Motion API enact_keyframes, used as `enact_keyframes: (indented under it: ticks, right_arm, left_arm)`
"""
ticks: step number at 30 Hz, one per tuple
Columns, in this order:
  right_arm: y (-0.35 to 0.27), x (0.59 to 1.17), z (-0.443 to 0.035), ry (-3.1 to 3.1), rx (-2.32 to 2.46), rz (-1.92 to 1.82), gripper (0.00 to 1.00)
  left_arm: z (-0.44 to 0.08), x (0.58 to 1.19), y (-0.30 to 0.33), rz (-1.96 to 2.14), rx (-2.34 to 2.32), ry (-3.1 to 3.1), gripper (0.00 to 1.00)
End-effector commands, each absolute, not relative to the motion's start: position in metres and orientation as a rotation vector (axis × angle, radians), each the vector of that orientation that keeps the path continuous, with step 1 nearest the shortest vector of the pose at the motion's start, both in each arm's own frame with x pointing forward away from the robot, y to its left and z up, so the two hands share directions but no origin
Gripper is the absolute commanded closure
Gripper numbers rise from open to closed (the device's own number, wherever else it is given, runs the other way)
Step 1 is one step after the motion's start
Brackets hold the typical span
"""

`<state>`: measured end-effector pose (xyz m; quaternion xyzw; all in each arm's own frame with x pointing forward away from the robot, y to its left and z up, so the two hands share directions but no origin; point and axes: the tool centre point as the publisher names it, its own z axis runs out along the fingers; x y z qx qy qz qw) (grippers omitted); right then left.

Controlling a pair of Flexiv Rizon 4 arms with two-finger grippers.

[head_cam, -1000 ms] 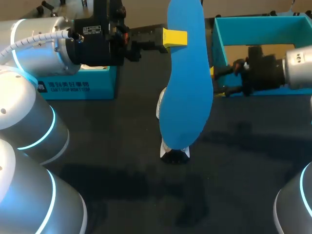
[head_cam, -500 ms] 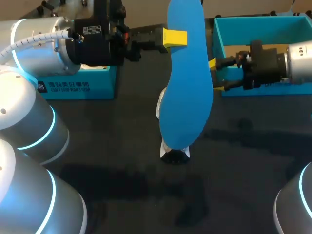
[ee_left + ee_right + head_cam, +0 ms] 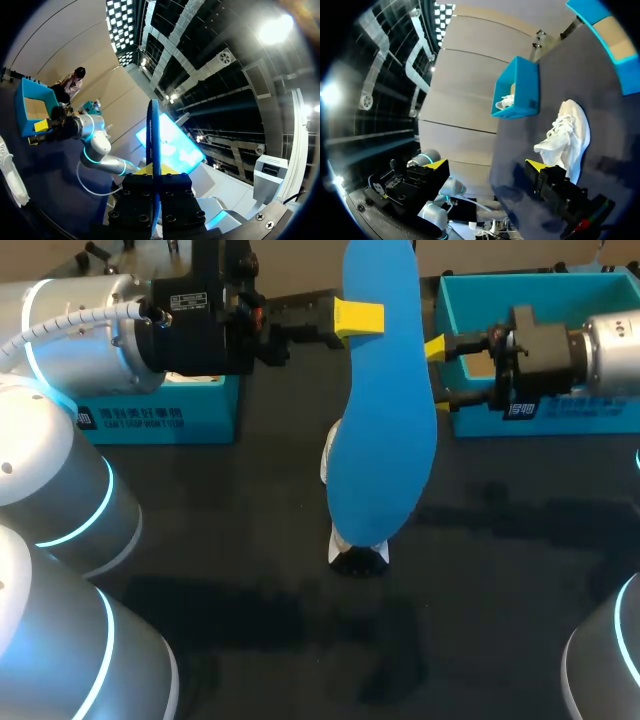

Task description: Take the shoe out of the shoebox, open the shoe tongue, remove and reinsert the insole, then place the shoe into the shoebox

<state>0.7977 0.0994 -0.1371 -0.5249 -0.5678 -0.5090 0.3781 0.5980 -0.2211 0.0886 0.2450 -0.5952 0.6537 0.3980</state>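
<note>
A big blue insole (image 3: 385,410) is held roughly flat above the table's middle, with my left gripper (image 3: 362,317) shut on its far part. In the left wrist view the insole (image 3: 154,130) runs edge-on between the fingers of that gripper (image 3: 154,172). The white shoe (image 3: 338,540) lies on the dark table under the insole and is mostly hidden by it. My right gripper (image 3: 438,373) is open just right of the insole's edge, holding nothing. In the right wrist view the shoe (image 3: 567,135) stands on its sole ahead of the open gripper (image 3: 486,164).
The open teal shoebox (image 3: 520,285) stands at the back right, behind my right arm. A second teal box (image 3: 160,420) sits at the back left under my left arm; in the right wrist view this box (image 3: 517,87) has something white inside it.
My right gripper, still open, has moved up a little. The left arm, insole and shoe have stayed put.
</note>
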Motion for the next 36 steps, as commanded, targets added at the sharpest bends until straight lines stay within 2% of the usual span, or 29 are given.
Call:
enact_keyframes:
  ticks: [1, 12, 25, 36]
  right_arm:
    - [0.107, 0.793, -0.131, -1.416, -1.353, -1.310, 0.00]
    - [0.126, 0.781, -0.104, -1.393, -1.314, -1.369, 0.00]
    - [0.126, 0.781, -0.104, -1.403, -1.331, -1.364, 0.00]
    - [0.126, 0.781, -0.104, -1.403, -1.331, -1.364, 0.00]
  left_arm:
    - [0.088, 0.598, -0.223, 1.656, 0.620, -1.507, 1.00]
    - [0.088, 0.598, -0.223, 1.656, 0.620, -1.507, 1.00]
    - [0.088, 0.598, -0.223, 1.656, 0.620, -1.507, 1.00]
    - [0.066, 0.614, -0.196, 1.947, 0.207, -1.795, 1.00]
